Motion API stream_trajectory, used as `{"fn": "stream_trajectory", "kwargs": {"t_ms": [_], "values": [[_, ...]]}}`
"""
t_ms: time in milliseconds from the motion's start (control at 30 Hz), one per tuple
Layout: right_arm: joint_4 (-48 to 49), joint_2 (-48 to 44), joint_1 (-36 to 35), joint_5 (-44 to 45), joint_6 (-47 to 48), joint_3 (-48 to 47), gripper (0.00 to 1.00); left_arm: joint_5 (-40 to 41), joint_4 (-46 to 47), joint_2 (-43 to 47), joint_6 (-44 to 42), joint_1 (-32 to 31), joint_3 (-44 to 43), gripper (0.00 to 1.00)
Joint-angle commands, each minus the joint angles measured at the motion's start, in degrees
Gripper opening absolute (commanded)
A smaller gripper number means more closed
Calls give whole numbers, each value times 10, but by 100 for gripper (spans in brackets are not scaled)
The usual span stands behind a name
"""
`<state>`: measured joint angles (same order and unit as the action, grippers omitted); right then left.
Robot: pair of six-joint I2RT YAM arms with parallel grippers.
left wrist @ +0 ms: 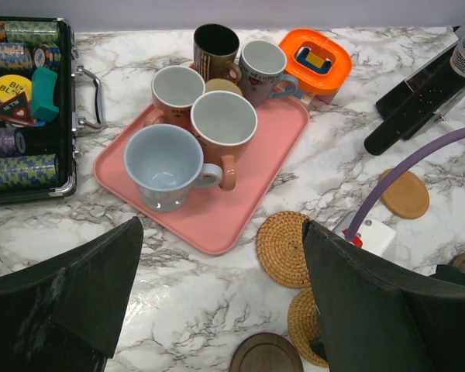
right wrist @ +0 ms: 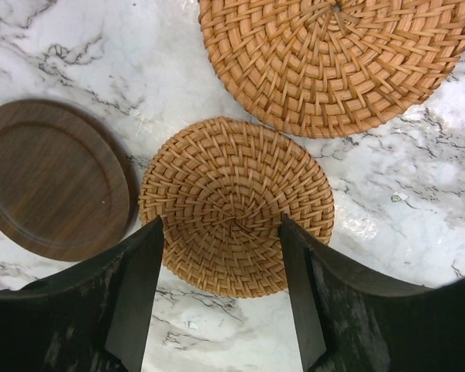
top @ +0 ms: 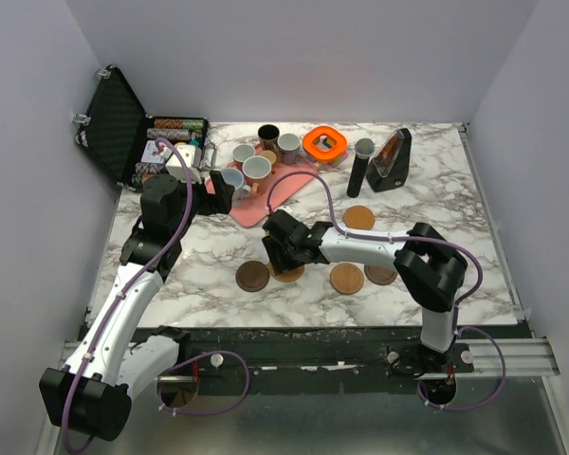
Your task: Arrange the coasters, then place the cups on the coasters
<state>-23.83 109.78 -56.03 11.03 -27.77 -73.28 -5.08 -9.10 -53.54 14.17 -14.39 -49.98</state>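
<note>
Several cups stand crowded on the pink tray (left wrist: 217, 221): a pale blue cup (left wrist: 164, 164), two pinkish-brown cups (left wrist: 223, 128), a black cup (left wrist: 215, 48), a grey cup (left wrist: 263, 68) and a small copper one (left wrist: 223, 85). My left gripper (left wrist: 221, 232) hangs open at the left end of the tray, holding nothing. My right gripper (right wrist: 221, 225) is open, its fingers straddling a small woven coaster (right wrist: 236, 205) that lies flat on the table. A dark wooden coaster (right wrist: 54, 178) lies just left of it and a larger woven coaster (right wrist: 337, 62) behind. More wooden coasters (top: 346, 279) sit along the front row.
An open black case of poker chips (top: 123, 123) stands at the back left. At the tray's back right corner is an orange ring-shaped object (top: 324, 142), and to the right of the tray are a tall black cylinder (top: 360, 166) and a black wedge-shaped box (top: 391, 161). A tan coaster (top: 358, 218) lies alone mid-table.
</note>
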Motion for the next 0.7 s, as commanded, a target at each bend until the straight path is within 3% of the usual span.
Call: {"fn": "stream_trajectory", "kwargs": {"t_ms": [0,267,667], "values": [[23,-29,-6,-24,25,30,72,5,11,9,0,-2,7,92],[90,-69,-49,-42,95,27,74,9,11,13,2,-2,8,93],[93,39,-94,-58,144,-74,73,46,4,16,3,-2,8,96]]}}
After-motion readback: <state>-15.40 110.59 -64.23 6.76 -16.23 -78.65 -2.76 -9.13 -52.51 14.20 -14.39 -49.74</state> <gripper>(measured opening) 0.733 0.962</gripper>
